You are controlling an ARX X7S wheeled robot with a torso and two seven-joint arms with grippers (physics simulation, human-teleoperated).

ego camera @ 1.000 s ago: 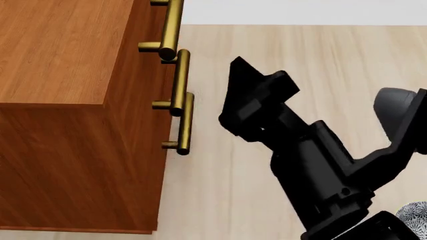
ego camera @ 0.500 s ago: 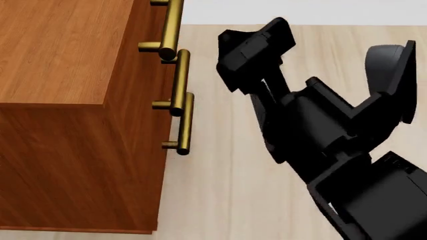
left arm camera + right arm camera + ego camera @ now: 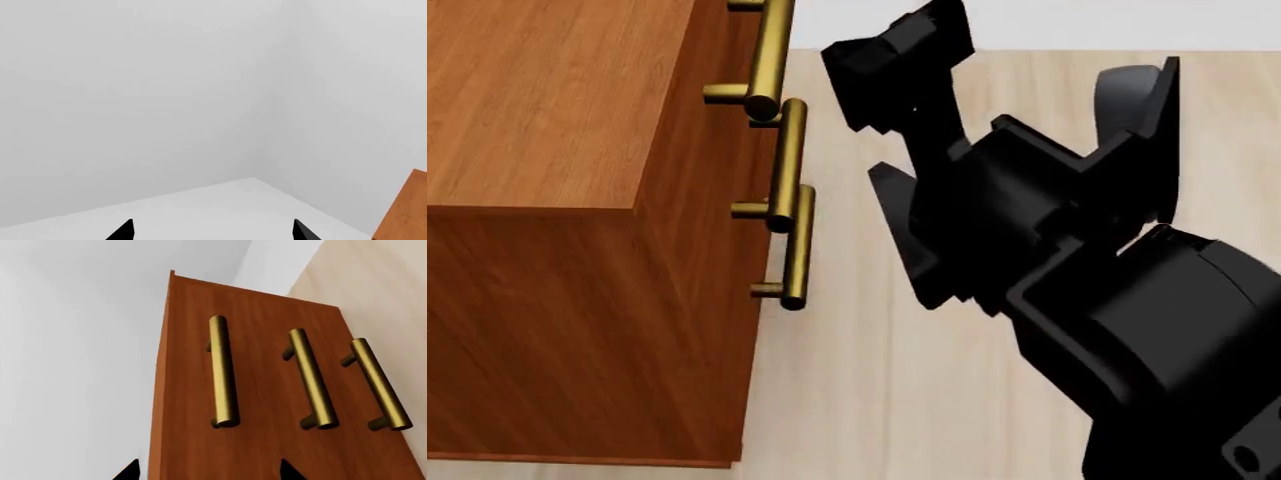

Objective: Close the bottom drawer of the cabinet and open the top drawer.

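The cabinet (image 3: 574,230) fills the left of the head view, a boxy reddish-brown wood-grain body seen from above, its front face turned toward the pale plank floor (image 3: 868,400). In the right wrist view all three drawer fronts look flush with one another. The bottom drawer (image 3: 373,440) — the one nearest the floor — seems already pushed in, and the top drawer (image 3: 193,390) is shut as well, though no seams between the fronts are clear enough to be certain. Each front carries a brass bar handle, and the top handle (image 3: 223,372) sits nearest the cabinet's upper edge.

Judging from this, the closing step looks done and the opening step is in hand. The right gripper (image 3: 207,471) faces the cabinet front, apart from it, with the top handle ahead of its two widely spread fingertips — it holds nothing. The next move likely calls for advancing until the fingers straddle that top bar, clamping, then pulling straight out.

The left gripper (image 3: 210,231) is likewise spread and empty, pointed at a bare grey wall corner (image 3: 267,100), with only a sliver of the cabinet at the frame's edge.
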